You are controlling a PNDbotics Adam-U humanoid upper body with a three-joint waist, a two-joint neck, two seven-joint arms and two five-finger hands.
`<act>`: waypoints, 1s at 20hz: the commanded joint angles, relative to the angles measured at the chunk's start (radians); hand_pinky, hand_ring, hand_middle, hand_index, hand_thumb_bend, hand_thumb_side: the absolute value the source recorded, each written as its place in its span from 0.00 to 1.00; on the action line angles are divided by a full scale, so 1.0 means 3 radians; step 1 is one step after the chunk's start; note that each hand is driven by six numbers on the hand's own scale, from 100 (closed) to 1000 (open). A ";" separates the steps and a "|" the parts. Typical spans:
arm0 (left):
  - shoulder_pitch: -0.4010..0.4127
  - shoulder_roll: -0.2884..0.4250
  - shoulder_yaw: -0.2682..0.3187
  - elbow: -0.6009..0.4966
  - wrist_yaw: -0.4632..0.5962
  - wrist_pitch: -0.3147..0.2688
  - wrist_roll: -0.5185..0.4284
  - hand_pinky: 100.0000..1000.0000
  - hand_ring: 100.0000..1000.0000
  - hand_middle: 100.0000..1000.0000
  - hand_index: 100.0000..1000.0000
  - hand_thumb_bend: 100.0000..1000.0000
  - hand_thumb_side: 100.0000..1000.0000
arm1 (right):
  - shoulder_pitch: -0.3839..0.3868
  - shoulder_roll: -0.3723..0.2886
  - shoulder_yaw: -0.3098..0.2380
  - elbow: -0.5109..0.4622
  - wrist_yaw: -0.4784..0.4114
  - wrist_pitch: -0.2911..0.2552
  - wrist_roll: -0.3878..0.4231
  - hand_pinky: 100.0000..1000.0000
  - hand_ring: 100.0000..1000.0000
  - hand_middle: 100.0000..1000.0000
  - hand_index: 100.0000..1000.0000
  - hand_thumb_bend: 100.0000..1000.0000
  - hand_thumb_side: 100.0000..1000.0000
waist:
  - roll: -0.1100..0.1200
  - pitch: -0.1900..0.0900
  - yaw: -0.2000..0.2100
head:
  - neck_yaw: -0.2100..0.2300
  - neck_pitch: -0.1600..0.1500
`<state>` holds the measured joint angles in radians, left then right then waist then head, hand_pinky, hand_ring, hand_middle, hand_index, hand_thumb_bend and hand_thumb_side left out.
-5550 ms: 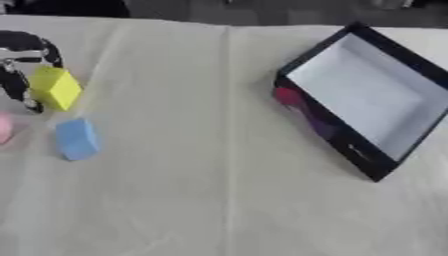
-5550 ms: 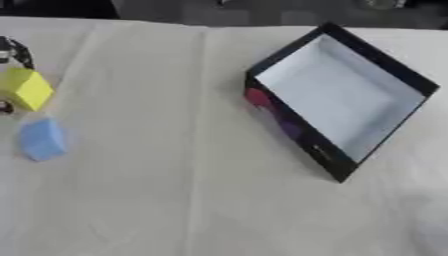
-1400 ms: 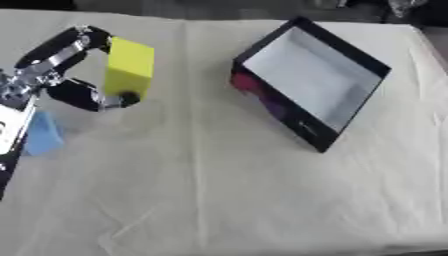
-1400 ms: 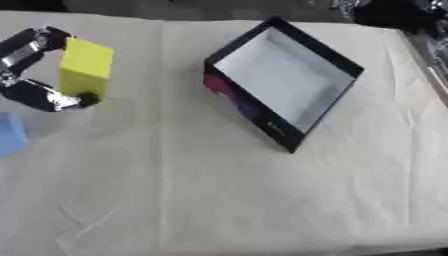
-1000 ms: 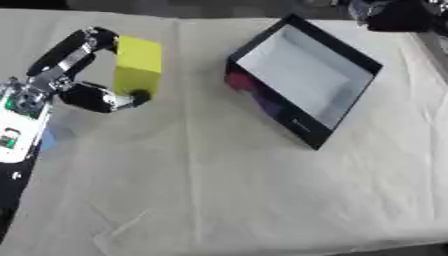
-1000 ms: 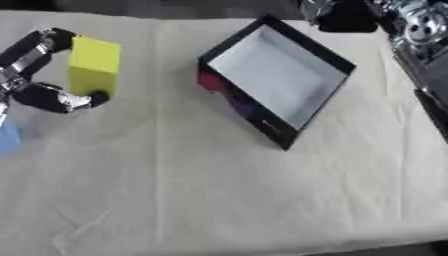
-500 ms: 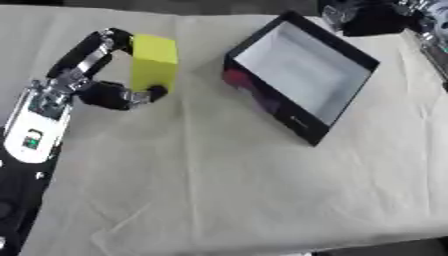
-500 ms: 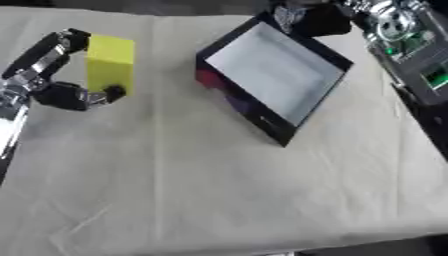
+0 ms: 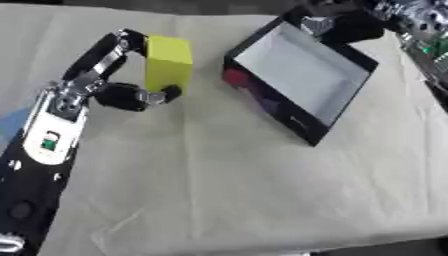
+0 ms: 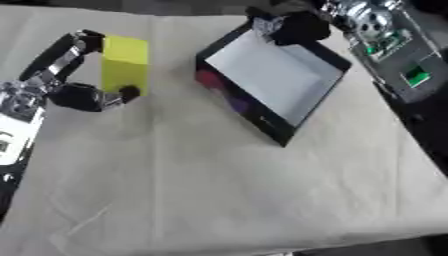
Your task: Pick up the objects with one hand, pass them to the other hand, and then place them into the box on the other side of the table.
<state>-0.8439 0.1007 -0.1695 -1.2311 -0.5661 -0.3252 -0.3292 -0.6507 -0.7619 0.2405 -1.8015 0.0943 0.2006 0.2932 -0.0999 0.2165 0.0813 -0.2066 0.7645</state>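
Note:
My left hand point(image 9: 109, 80) holds a yellow block point(image 9: 168, 62) upright above the cloth, fingers behind its far side and thumb at its near side. It hovers left of the black box point(image 9: 302, 80), which has a white floor and a pink patch on its near wall. My right hand point(image 10: 289, 25) comes in from the upper right and hangs over the box's far corner; its fingers are too dark and blurred to read. A blue block point(image 9: 10, 125) peeks out at the left edge, mostly hidden by my left forearm.
A cream cloth point(image 9: 245, 190) covers the table, with its front edge along the bottom of both views. My right forearm point(image 10: 385, 45) slants down the right side.
My left hand has carried the yellow block up and rightward toward the box. My right arm has come in from the upper right and now reaches over the box's far corner.

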 commanded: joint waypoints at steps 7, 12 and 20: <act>-0.0098 -0.0094 -0.0036 -0.0070 -0.0361 -0.0189 0.0235 0.71 0.52 0.40 0.45 0.00 0.20 | -0.0156 0.0013 0.0014 0.0098 0.0146 -0.0150 0.0469 0.82 1.00 0.98 1.00 0.00 0.23 | -0.0044 -0.0052 0.0098 | -0.0050 0.0018; -0.0110 -0.0158 -0.0068 -0.0037 -0.0445 -0.0282 0.0305 0.71 0.52 0.40 0.44 0.00 0.21 | -0.0226 0.0060 0.0025 0.0172 0.0137 -0.0156 0.0575 0.82 1.00 0.99 1.00 0.00 0.23 | -0.0069 -0.0051 0.0217 | -0.0114 0.0017; -0.0122 -0.0265 -0.0072 0.0011 -0.0469 -0.0309 0.0353 0.70 0.51 0.39 0.44 0.00 0.26 | -0.0277 0.0139 0.0048 0.0282 0.0165 -0.0152 0.0618 0.81 1.00 0.99 1.00 0.00 0.24 | -0.0099 -0.0062 0.0315 | -0.0210 0.0018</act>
<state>-0.8554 0.0300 -0.1893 -1.2183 -0.7052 -0.4157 -0.2289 -0.7142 -0.7040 0.2629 -1.7151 0.1377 0.1576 0.4754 -0.1190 0.2174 0.1762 -0.2625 0.7645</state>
